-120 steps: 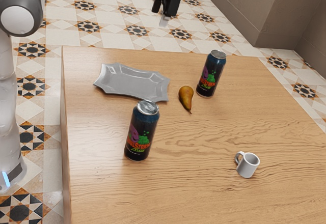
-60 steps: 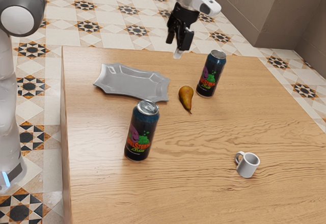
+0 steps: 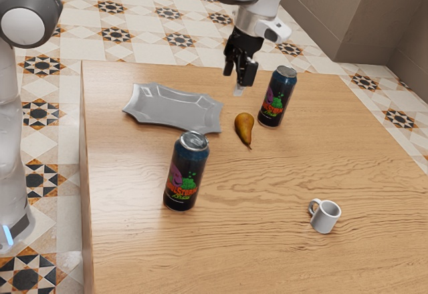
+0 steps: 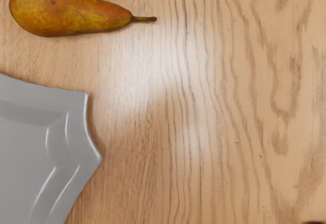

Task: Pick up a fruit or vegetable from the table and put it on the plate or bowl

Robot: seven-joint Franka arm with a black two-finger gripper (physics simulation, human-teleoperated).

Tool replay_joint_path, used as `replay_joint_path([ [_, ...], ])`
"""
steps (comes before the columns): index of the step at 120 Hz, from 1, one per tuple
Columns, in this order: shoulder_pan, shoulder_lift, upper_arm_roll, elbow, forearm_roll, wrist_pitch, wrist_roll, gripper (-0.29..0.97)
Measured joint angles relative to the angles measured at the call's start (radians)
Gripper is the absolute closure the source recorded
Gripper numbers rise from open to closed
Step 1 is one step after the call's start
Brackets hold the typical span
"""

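A brown-yellow pear (image 3: 244,127) lies on the wooden table, just off the right corner of a flat grey plate (image 3: 172,107) as the exterior view shows them. My black gripper (image 3: 239,82) hangs above the table a short way behind the pear, fingers pointing down, open and holding nothing. In the wrist view the pear (image 4: 66,7) lies on its side with its stem pointing away from the plate's corner (image 4: 41,147).
One dark drink can (image 3: 277,96) stands close to the pear on the exterior view's right. Another can (image 3: 186,171) stands in front of the plate. A small white mug (image 3: 325,215) sits near the front right. The table's left edge (image 3: 83,147) drops to tiled floor.
My arm has swung in from beyond the table's far edge and come down toward the pear. The gripper has stayed open. Nothing on the table has moved.
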Motion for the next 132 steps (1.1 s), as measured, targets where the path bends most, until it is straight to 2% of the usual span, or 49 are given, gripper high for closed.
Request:
replay_joint_path([
  [66, 0.0, 0.0, 0.0, -0.036, 0.0, 0.071, 0.0, 0.01],
  [68, -0.276, 0.076, 0.286, 0.065, -0.032, 0.065, 0.044, 0.01],
  [69, -0.374, 0.108, 0.398, 0.105, -0.046, 0.063, 0.066, 0.01],
  [71, -0.501, 0.159, 0.578, 0.168, -0.072, 0.058, 0.108, 0.01],
  [73, -0.557, 0.196, 0.71, 0.215, -0.094, 0.054, 0.149, 0.01],
  [75, -0.579, 0.222, 0.808, 0.249, -0.114, 0.05, 0.189, 0.01],
  [78, -0.597, 0.247, 0.908, 0.285, -0.139, 0.045, 0.247, 0.01],
  [81, -0.612, 0.263, 0.972, 0.307, -0.16, 0.041, 0.303, 0.01],
  [86, -0.631, 0.279, 1.029, 0.327, -0.186, 0.034, 0.391, 0.0],
  [94, -0.644, 0.289, 1.064, 0.34, -0.213, 0.026, 0.519, 0.0],
  [132, -0.65, 0.293, 1.079, 0.345, -0.249, 0.01, 0.968, 0.0],
])
